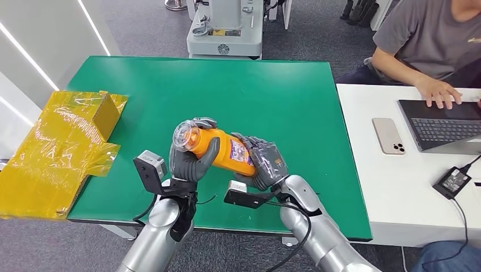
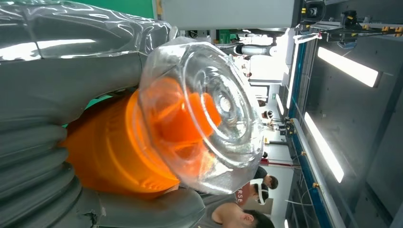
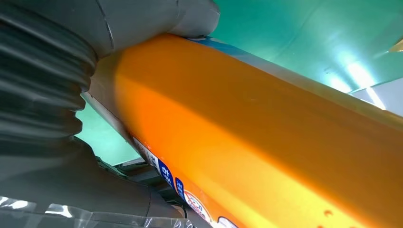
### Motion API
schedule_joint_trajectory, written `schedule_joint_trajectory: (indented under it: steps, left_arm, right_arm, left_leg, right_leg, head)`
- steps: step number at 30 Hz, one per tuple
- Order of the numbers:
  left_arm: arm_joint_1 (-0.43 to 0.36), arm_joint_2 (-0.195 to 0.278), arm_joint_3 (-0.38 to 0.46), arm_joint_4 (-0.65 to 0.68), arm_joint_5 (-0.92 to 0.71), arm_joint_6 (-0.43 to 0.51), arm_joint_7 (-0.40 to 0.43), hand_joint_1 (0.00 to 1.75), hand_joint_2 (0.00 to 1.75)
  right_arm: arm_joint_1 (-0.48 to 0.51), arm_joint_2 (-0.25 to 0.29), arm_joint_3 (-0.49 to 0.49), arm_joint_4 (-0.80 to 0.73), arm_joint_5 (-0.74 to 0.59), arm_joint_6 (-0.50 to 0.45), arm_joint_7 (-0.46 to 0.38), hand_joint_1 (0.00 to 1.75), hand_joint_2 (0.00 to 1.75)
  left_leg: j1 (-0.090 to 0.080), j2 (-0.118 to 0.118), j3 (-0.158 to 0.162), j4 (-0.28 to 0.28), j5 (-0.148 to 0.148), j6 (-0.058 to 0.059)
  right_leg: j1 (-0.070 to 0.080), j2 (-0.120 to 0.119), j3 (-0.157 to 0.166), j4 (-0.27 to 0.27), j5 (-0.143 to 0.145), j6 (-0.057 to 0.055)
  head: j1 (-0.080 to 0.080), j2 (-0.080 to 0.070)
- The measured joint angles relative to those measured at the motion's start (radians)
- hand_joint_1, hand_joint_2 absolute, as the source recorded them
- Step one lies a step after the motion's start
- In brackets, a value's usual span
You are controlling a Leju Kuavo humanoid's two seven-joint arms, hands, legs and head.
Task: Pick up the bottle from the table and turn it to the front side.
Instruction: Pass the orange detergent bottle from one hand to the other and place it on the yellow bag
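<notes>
Near the green surface point(image 1: 272, 85)'s front edge, both robot hands grip the orange plastic bottle with clear cap point(image 1: 218, 148): left robot hand point(image 1: 193, 161) at the cap end, right robot hand point(image 1: 266, 161) at the base. The bottle's long axis lies sideways, cap pointing left.

You see a smooth, glossy orange plastic bottle point(image 1: 222, 151) with a clear, shiny plastic cap point(image 2: 209, 114) and a printed paper-like label point(image 1: 240, 152). The left hand point(image 1: 192, 161) and right hand point(image 1: 265, 163) holding it look like matt grey rubbery material with ribbed covers, partly under crinkled clear film. The arms are brushed silver metal. The table point(image 1: 272, 90) has a matt green surface. A cardboard box point(image 1: 57, 147) is wrapped in shiny, wrinkled yellow film.
</notes>
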Motion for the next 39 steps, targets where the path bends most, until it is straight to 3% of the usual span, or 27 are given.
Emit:
schedule_joint_trajectory:
  steps: [8, 9, 12, 13, 33, 39]
  left_arm:
    - [0.001, -0.006, 0.000, -0.001, 0.003, -0.006, -0.001, 1.75, 1.75]
    - [0.001, -0.007, 0.000, -0.001, 0.003, -0.006, -0.001, 1.75, 1.75]
    - [0.003, -0.008, 0.000, -0.002, 0.002, -0.006, -0.001, 1.75, 1.75]
    - [0.004, -0.008, 0.000, -0.003, 0.001, -0.006, -0.001, 1.75, 1.75]
    - [0.007, -0.007, 0.000, -0.009, -0.008, -0.002, 0.000, 1.75, 1.75]
    - [0.009, -0.007, 0.000, -0.023, -0.006, 0.015, 0.000, 1.75, 1.75]
  right_arm:
    - [0.002, 0.002, 0.011, 0.004, 0.005, 0.005, 0.009, 1.75, 1.75]
    - [0.002, 0.002, 0.012, 0.004, 0.005, 0.005, 0.009, 1.54, 1.75]
    - [0.003, 0.003, 0.014, 0.004, 0.005, 0.006, 0.013, 0.23, 1.75]
    - [0.003, 0.004, 0.015, 0.004, 0.004, 0.005, 0.015, 0.00, 1.75]
    - [0.019, 0.012, 0.018, -0.005, -0.022, -0.023, 0.020, 0.00, 1.75]
    - [0.063, 0.026, -0.005, -0.072, -0.184, -0.064, -0.026, 0.00, 1.75]
  left_leg:
    - [0.000, 0.000, 0.000, 0.000, 0.000, 0.000]
    - [0.000, 0.000, 0.000, 0.000, 0.000, 0.000]
    - [0.000, 0.000, 0.000, 0.000, 0.000, 0.000]
    - [0.000, 0.000, 0.000, 0.000, 0.000, 0.000]
    - [0.000, 0.000, 0.000, 0.000, 0.000, 0.000]
    - [0.000, 0.000, 0.000, 0.000, 0.000, 0.000]
  right_leg:
    - [0.000, 0.000, 0.000, 0.000, 0.000, 0.000]
    - [0.000, 0.000, 0.000, 0.000, 0.000, 0.000]
    - [0.000, 0.000, 0.000, 0.000, 0.000, 0.000]
    - [0.000, 0.000, 0.000, 0.000, 0.000, 0.000]
    - [0.000, 0.000, 0.000, 0.000, 0.000, 0.000]
    - [0.000, -0.001, 0.000, 0.000, 0.000, 0.000]
  head:
    - [0.000, 0.000]
    - [0.000, 0.000]
    - [0.000, 0.000]
    - [0.000, 0.000]
    - [0.000, 0.000]
    - [0.000, 0.000]
